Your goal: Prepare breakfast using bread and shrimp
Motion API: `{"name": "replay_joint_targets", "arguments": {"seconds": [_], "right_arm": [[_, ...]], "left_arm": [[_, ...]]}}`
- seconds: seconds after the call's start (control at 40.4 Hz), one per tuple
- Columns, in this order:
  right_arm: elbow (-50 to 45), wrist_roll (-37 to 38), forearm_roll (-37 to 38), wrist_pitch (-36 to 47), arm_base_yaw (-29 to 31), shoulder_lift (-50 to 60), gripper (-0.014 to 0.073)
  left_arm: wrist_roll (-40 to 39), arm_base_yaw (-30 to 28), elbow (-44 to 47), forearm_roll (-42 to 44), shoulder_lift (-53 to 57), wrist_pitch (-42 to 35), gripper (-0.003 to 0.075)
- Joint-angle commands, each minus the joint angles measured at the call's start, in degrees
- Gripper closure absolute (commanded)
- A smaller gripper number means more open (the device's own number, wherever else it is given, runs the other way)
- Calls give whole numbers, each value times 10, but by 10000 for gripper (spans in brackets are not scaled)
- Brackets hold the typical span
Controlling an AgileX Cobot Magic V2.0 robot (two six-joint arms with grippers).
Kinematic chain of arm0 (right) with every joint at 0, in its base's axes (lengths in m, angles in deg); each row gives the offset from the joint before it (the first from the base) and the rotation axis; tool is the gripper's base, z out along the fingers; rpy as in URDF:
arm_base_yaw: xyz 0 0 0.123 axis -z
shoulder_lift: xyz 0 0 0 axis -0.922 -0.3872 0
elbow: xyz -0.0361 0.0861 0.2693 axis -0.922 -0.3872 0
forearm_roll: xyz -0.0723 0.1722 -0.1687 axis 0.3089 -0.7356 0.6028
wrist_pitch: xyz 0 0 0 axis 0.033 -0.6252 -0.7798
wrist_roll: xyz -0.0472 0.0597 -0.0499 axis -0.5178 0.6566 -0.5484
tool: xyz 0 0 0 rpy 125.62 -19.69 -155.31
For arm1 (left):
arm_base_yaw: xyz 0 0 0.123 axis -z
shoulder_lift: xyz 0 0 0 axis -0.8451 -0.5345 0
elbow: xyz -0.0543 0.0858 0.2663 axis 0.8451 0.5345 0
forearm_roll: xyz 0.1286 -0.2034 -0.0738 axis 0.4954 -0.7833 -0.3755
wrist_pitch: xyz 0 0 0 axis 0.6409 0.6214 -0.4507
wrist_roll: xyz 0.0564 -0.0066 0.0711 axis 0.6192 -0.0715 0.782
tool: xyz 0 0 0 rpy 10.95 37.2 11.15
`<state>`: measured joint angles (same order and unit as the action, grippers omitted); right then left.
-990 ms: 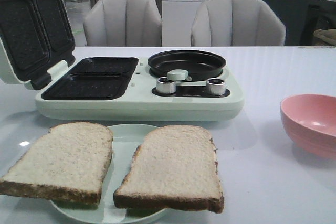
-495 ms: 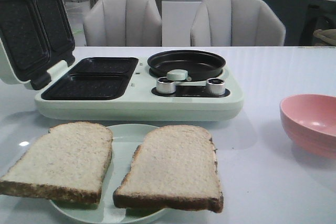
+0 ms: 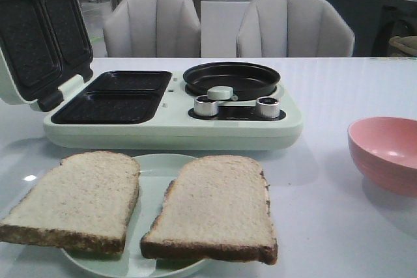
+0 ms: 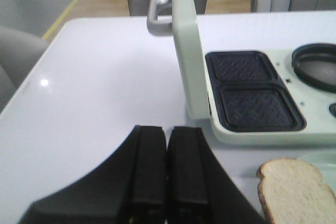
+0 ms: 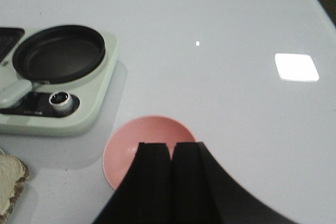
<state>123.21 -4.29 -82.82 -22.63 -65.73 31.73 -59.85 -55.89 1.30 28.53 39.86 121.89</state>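
With its lid (image 3: 36, 34) propped open at far left, the breakfast maker (image 3: 172, 112) bares two grill wells, one pan (image 3: 231, 77) and two knobs, two bread slices (image 3: 146, 203) wait on one near plate (image 3: 153, 167), one pink bowl (image 3: 386, 153) sits right, no shrimp shows, and the left gripper (image 4: 166, 169) and right gripper (image 5: 170, 174) hang closed, empty.

Even, bright overhead light — bright glare patches on the glossy tabletop (image 5: 296, 67); soft shadows under the appliance (image 3: 172, 128); wrist views slightly blurred.
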Motion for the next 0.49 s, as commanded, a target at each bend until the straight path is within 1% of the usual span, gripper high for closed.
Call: {"name": "replay_joint_targets", "arguments": {"seconds": [0.0, 0.148, 0.346, 0.396, 0.421, 0.445, 0.47], "right_arm": [[19, 0, -2, 22, 0, -38, 559], [19, 0, -2, -1, 0, -77, 559], [19, -5, -2, -7, 0, -113, 555], [19, -9, -2, -7, 0, -119, 525], [19, -10, -2, -7, 0, -119, 490], [19, -11, -2, -7, 0, -119, 456], [19, -14, -2, -7, 0, -119, 402]], "left_arm": [[-1, 4, -17, -5, -25, -7, 619], [-1, 4, -17, -6, -38, 2, 619], [-1, 4, -17, -6, -39, 2, 618], [-1, 4, -17, -6, -39, 2, 607], [-1, 4, -17, -6, -39, 2, 593], [-1, 4, -17, -6, -39, 2, 565], [-1, 4, -17, -6, -39, 2, 526]]}}
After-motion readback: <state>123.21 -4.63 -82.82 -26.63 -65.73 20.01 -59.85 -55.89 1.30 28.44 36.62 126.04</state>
